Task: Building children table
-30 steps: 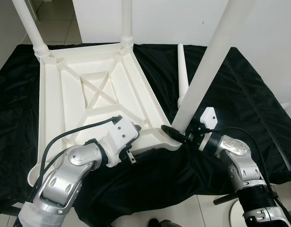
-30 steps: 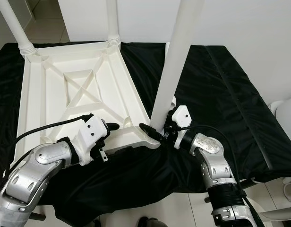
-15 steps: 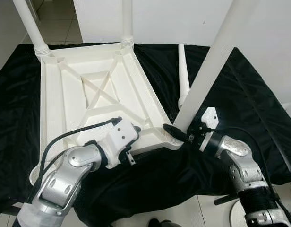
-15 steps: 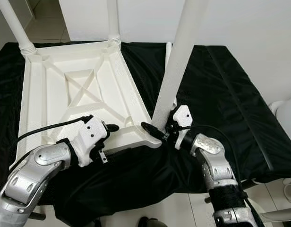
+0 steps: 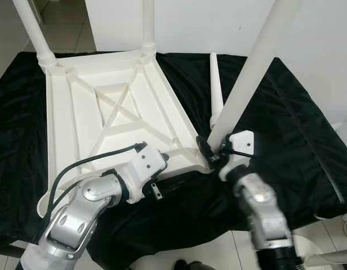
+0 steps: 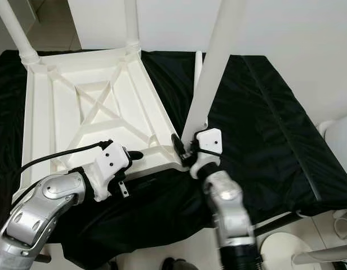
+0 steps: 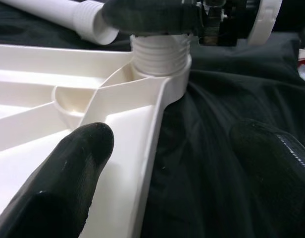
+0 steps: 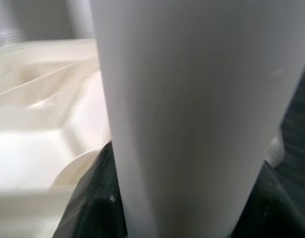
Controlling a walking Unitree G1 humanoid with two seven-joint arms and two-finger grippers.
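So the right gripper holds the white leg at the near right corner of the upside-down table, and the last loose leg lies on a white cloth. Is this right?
Not fully. The cloth is black, not white, as the left eye view shows. The rest holds: the right gripper holds the white leg at the near right corner of the upside-down table, and the loose leg lies on the cloth.

Black cloth (image 5: 297, 129) over the work surface, white wall (image 5: 207, 25), possibly tiled floor (image 5: 66, 28)
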